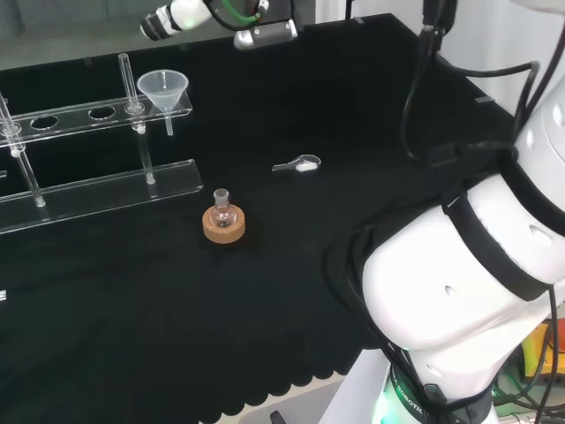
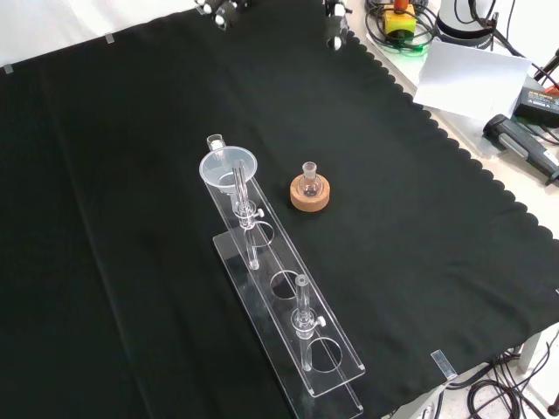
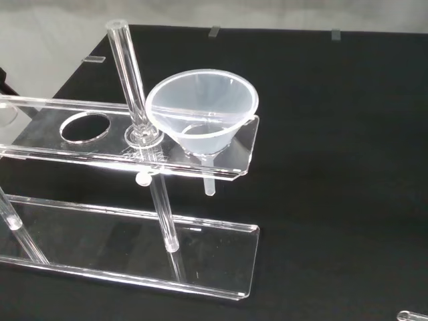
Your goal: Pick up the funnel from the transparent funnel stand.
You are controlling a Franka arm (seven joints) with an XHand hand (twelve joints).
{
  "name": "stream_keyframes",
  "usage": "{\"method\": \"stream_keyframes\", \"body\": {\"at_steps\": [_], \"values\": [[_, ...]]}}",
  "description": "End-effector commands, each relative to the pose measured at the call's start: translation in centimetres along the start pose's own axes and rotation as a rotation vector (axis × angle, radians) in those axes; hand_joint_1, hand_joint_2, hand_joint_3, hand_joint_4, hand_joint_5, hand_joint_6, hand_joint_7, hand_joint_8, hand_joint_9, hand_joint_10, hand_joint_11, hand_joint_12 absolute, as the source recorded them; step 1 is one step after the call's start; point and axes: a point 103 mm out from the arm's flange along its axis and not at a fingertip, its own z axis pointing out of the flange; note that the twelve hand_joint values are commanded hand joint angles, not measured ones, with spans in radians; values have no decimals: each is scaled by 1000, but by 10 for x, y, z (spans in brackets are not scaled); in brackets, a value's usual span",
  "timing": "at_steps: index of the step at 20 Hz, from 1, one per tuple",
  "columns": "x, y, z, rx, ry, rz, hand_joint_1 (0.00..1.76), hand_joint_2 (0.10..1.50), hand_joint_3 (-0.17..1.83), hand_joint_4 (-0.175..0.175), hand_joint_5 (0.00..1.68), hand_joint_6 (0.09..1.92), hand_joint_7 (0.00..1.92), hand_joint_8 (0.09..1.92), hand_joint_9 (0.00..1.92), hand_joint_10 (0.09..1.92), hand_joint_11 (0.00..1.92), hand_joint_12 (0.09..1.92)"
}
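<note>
A clear plastic funnel (image 1: 162, 88) (image 2: 227, 168) (image 3: 200, 114) sits upright in the end hole of the transparent funnel stand (image 1: 88, 190) (image 2: 323, 349) (image 3: 87, 154), its stem hanging below the upper shelf. My hand (image 1: 169, 21) (image 2: 221, 10) hovers at the far edge of the cloth, well apart from the funnel. The bits of it that show look straight and spread, holding nothing. In the wrist view the funnel is close, with the stand's upright rod right beside it.
A small round flask on a cork ring (image 1: 222, 221) (image 2: 309, 194) stands in front of the stand in the head view. A small clear scoop (image 1: 300, 163) lies on the cloth to the right. The arm's white links (image 1: 459, 291) rise at the right.
</note>
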Motion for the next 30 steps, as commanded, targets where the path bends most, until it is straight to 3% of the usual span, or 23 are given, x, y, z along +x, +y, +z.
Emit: {"method": "stream_keyframes", "body": {"at_steps": [1, 16, 30], "values": [[14, 28, 16, 25, 1, 4, 342, 623, 16, 55, 0, 87, 0, 87, 0, 87, 0, 87], [25, 82, 55, 95, 7, 33, 400, 634, 18, 45, 0, 87, 0, 87, 0, 87, 0, 87], [18, 104, 100, 206, 12, 92, 415, 641, 19, 38, 0, 87, 7, 87, 0, 87, 0, 87]]}}
